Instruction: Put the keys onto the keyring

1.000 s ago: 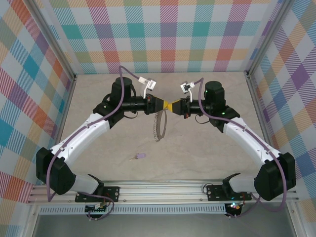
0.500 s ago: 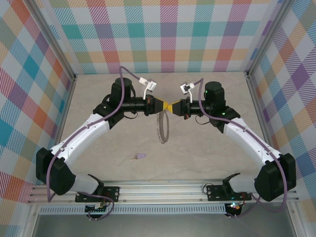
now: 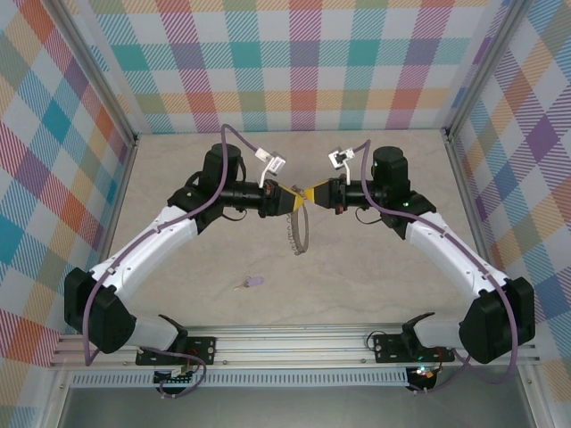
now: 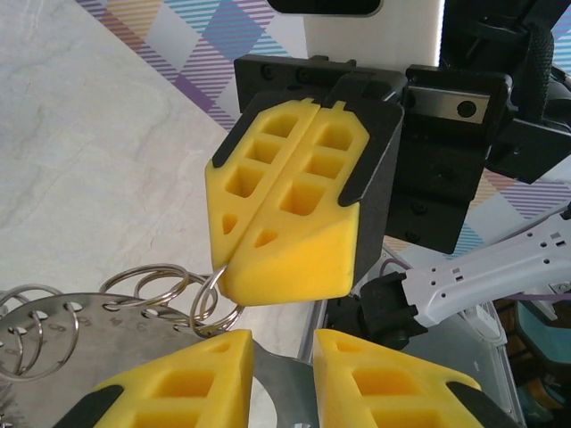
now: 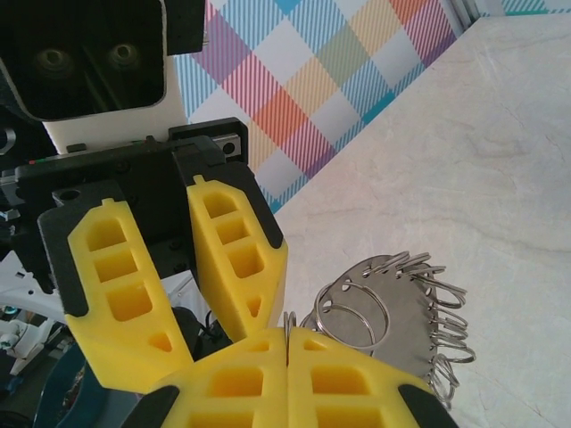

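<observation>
Aloft, R claw (image 3: 309, 193) pinches keyring (image 3: 295, 234); L claw (image 3: 294, 199) parted.

Table (image 3: 384, 267), middle: left gripper (image 3: 293, 198) and right gripper (image 3: 311, 191) nose to nose, keyring (image 3: 295, 234) hanging there; blocked. Near edge, left of centre: key (image 3: 251, 283), open room all round. Far, left, right edges: walls (image 3: 303, 71).

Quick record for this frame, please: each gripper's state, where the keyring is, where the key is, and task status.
left gripper: open, jaws apart at the rim of the keyring, seemingly not clamping it
right gripper: shut on one small loop at the keyring's rim
keyring: grey metal plate fringed with small rings, hanging above the table from the right gripper
key: lilac-headed, lying alone on the table toward its near edge, untouched
task status: key not yet on the keyring
</observation>
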`<state>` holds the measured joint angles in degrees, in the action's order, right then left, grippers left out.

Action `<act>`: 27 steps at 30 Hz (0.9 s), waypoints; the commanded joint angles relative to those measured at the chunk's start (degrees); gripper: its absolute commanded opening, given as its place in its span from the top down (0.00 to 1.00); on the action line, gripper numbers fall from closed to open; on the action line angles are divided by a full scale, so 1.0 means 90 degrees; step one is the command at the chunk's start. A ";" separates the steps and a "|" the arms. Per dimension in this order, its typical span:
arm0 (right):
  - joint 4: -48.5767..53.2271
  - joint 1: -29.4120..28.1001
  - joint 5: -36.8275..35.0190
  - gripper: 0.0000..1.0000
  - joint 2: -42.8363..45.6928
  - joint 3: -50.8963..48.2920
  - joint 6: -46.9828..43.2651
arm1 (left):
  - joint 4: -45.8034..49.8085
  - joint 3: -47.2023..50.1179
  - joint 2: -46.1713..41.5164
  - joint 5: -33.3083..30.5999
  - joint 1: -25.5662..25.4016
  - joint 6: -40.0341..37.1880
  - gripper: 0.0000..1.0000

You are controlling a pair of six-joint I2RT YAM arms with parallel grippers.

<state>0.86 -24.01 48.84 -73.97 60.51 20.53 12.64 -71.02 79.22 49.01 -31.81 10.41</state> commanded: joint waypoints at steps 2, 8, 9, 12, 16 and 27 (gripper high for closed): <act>-0.0264 0.0030 0.0469 1.00 0.0006 0.0142 -0.0099 | 0.0017 0.0017 -0.0040 0.0168 -0.0028 -0.0115 0.75; -0.0136 0.0046 0.0434 1.00 0.0040 0.0122 -0.0201 | -0.0525 0.0286 -0.0296 -0.0640 0.0064 0.0167 0.76; -0.0115 0.0050 0.0436 1.00 0.0047 0.0122 -0.0211 | -0.0697 0.0376 -0.0387 -0.0761 0.0110 0.0261 0.76; -0.0096 0.0077 0.0410 1.00 0.0075 0.0104 -0.0211 | -0.1069 0.0538 -0.0572 -0.0919 0.0276 0.0487 0.72; -0.0164 0.0080 0.0456 1.00 0.0065 0.0074 -0.0148 | -0.1046 0.0418 -0.0465 -0.0628 0.0322 0.0513 0.66; -0.0386 0.0080 0.0585 1.00 -0.0043 0.0054 0.0022 | -0.1199 0.0221 -0.0022 0.0365 0.0278 0.0640 0.66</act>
<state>0.84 -23.59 51.70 -74.11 60.51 20.49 3.88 -67.00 78.43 48.42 -29.32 15.64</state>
